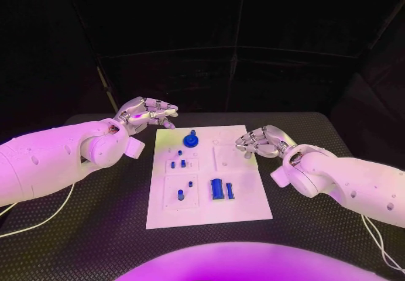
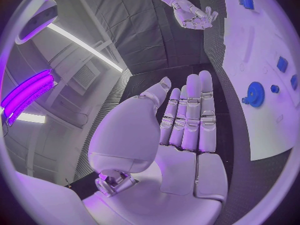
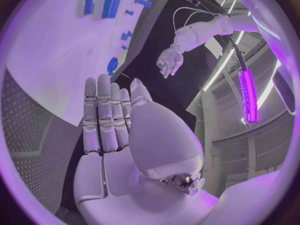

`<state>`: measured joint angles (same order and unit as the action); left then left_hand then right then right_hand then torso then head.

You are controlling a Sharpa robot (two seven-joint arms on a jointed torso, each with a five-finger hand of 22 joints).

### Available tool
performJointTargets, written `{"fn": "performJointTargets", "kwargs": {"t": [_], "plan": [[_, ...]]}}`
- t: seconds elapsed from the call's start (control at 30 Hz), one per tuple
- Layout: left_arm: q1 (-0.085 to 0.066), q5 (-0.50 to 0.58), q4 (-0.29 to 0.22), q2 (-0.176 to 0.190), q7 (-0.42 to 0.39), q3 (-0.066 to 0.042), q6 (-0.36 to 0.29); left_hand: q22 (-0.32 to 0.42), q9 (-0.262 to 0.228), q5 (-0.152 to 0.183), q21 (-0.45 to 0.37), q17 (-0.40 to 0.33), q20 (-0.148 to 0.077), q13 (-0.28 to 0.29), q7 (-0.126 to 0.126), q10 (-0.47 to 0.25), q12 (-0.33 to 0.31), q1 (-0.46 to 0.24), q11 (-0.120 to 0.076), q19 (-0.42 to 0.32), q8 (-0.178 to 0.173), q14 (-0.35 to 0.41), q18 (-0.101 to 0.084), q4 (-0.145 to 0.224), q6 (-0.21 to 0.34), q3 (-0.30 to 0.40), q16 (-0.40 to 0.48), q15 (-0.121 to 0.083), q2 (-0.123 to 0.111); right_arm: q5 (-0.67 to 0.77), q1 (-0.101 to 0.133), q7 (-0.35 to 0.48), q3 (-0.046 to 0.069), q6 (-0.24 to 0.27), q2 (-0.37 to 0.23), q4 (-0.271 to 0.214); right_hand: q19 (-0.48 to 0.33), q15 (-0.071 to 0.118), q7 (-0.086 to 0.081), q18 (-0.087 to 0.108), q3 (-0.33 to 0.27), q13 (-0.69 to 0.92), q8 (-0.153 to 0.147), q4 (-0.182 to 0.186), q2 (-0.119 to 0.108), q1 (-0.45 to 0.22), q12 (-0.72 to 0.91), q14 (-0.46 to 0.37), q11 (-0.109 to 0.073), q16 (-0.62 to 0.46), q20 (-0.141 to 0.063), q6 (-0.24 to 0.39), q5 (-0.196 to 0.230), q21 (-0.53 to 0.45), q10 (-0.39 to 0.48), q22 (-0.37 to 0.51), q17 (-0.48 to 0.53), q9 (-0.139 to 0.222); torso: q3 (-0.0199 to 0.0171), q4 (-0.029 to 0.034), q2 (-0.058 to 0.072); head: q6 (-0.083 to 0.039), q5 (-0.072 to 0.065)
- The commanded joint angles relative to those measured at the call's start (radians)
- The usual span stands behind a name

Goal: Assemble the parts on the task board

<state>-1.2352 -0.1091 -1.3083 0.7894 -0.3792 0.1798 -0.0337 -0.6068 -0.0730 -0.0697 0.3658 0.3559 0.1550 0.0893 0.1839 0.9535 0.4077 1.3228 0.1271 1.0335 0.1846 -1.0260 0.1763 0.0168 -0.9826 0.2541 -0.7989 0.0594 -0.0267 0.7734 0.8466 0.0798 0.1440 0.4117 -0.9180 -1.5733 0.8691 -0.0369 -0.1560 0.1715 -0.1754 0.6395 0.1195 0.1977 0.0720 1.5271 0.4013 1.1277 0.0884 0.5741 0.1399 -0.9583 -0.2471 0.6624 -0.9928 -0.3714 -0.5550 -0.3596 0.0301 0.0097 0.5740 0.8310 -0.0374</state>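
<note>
- Our left hand [image 1: 145, 113] holds nothing; its fingers [image 2: 190, 110] lie straight, side by side, thumb apart, above the bench [image 1: 101, 234] off the task board's [image 1: 244, 205] far left corner.
- Our right hand [image 1: 260, 142] is likewise empty, fingers [image 3: 103, 110] extended, at the board's right edge.
- The blue parts [image 1: 220, 188] sit on the board; a round blue gear [image 1: 191, 140] stands near its far edge.
</note>
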Motion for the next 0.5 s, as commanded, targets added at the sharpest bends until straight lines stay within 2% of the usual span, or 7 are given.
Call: {"fn": "performJointTargets", "kwargs": {"t": [0.03, 0.1, 0.13, 0.23, 0.37, 0.4, 0.5], "plan": [[0.001, 0.049, 0.040, -0.021, -0.082, -0.001, -0.063, 0.033, 0.002, 0.005, -0.048, -0.041, 0.016, -0.011, 0.010, -0.009, -0.009, -0.001, 0.010, -0.054, 0.002, 0.050, -0.005, 0.000, 0.007, -0.007, 0.078, 0.016, 0.006, -0.256, 0.022, 0.188, 0.002, -0.061, 0.046, 0.080, -0.027, -0.021, -0.011, -0.002, 0.012, -0.112, -0.017, 0.006, 0.003, 0.027, -0.071, -0.037, 0.019, -0.101, 0.024, -0.005, 0.011, -0.076, -0.019, 0.045, 0.055, 0.024, 0.0124, 0.0014, -0.029, -0.035, -0.007], [0.006, 0.072, 0.075, -0.040, -0.107, -0.001, -0.084, 0.069, 0.004, 0.005, -0.097, -0.086, 0.034, -0.022, 0.016, -0.021, -0.024, 0.003, 0.022, -0.102, -0.003, 0.084, -0.008, 0.000, 0.017, -0.008, 0.167, 0.035, 0.007, -0.301, 0.037, 0.220, 0.002, -0.082, 0.090, 0.152, -0.010, -0.027, -0.016, 0.010, 0.018, -0.220, -0.038, 0.014, -0.002, 0.043, -0.123, -0.017, 0.022, -0.171, 0.041, -0.016, 0.014, -0.125, -0.053, 0.079, 0.104, 0.052, 0.0180, 0.0009, -0.040, -0.052, -0.009], [0.008, 0.083, 0.091, -0.048, -0.118, -0.001, -0.093, 0.085, 0.005, 0.005, -0.116, -0.105, 0.043, -0.025, 0.018, -0.026, -0.032, 0.004, 0.026, -0.120, -0.006, 0.097, -0.009, 0.000, 0.022, -0.008, 0.208, 0.042, 0.009, -0.317, 0.043, 0.232, 0.002, -0.091, 0.109, 0.181, 0.004, -0.027, -0.017, 0.012, 0.023, -0.258, -0.043, 0.018, 0.002, 0.046, -0.139, -0.002, 0.017, -0.194, 0.043, -0.026, 0.015, -0.139, -0.068, 0.089, 0.120, 0.062, 0.0203, -0.0003, -0.046, -0.066, -0.008], [0.018, 0.126, 0.161, -0.090, -0.149, -0.001, -0.122, 0.126, 0.006, 0.005, -0.164, -0.147, 0.064, -0.027, 0.022, -0.037, -0.057, 0.005, 0.034, -0.164, -0.017, 0.106, -0.007, 0.000, 0.037, -0.010, 0.303, 0.059, 0.010, -0.378, 0.059, 0.269, 0.002, -0.114, 0.176, 0.285, 0.033, -0.029, -0.021, 0.012, 0.035, -0.364, -0.057, 0.029, 0.001, 0.053, -0.184, 0.035, 0.018, -0.272, 0.043, -0.046, 0.020, -0.181, -0.111, 0.119, 0.167, 0.095, 0.0242, 0.0000, -0.058, -0.088, -0.003], [0.032, 0.157, 0.248, -0.141, -0.173, -0.002, -0.138, 0.186, 0.005, 0.005, -0.226, -0.188, 0.091, -0.027, 0.028, -0.036, -0.087, 0.004, 0.041, -0.217, -0.026, 0.082, 0.004, -0.004, 0.040, -0.018, 0.410, 0.074, 0.014, -0.426, 0.069, 0.302, 0.003, -0.126, 0.247, 0.391, 0.014, -0.054, -0.030, 0.006, 0.055, -0.466, -0.058, 0.033, -0.002, 0.059, -0.244, 0.005, 0.040, -0.380, 0.061, -0.008, 0.021, -0.248, -0.094, 0.158, 0.228, 0.145, 0.0212, 0.0046, -0.062, -0.111, 0.010], [0.033, 0.161, 0.260, -0.148, -0.175, -0.003, -0.140, 0.196, 0.005, 0.005, -0.235, -0.194, 0.095, -0.027, 0.029, -0.037, -0.092, 0.004, 0.043, -0.224, -0.028, 0.080, 0.006, -0.005, 0.042, -0.020, 0.427, 0.076, 0.014, -0.433, 0.070, 0.306, 0.003, -0.128, 0.258, 0.405, 0.003, -0.061, -0.032, 0.004, 0.058, -0.480, -0.058, 0.032, -0.002, 0.058, -0.254, -0.009, 0.046, -0.400, 0.067, 0.000, 0.021, -0.263, -0.086, 0.167, 0.240, 0.154, 0.0206, 0.0056, -0.062, -0.112, 0.010], [0.033, 0.161, 0.260, -0.148, -0.175, -0.003, -0.140, 0.196, 0.005, 0.005, -0.235, -0.194, 0.095, -0.027, 0.029, -0.037, -0.092, 0.004, 0.043, -0.224, -0.028, 0.080, 0.006, -0.005, 0.042, -0.020, 0.427, 0.076, 0.014, -0.433, 0.070, 0.306, 0.003, -0.128, 0.258, 0.405, 0.003, -0.061, -0.032, 0.004, 0.058, -0.480, -0.058, 0.032, -0.002, 0.058, -0.254, -0.009, 0.046, -0.400, 0.067, 0.000, 0.021, -0.263, -0.086, 0.167, 0.240, 0.154, 0.0206, 0.0056, -0.062, -0.112, 0.010]]}}
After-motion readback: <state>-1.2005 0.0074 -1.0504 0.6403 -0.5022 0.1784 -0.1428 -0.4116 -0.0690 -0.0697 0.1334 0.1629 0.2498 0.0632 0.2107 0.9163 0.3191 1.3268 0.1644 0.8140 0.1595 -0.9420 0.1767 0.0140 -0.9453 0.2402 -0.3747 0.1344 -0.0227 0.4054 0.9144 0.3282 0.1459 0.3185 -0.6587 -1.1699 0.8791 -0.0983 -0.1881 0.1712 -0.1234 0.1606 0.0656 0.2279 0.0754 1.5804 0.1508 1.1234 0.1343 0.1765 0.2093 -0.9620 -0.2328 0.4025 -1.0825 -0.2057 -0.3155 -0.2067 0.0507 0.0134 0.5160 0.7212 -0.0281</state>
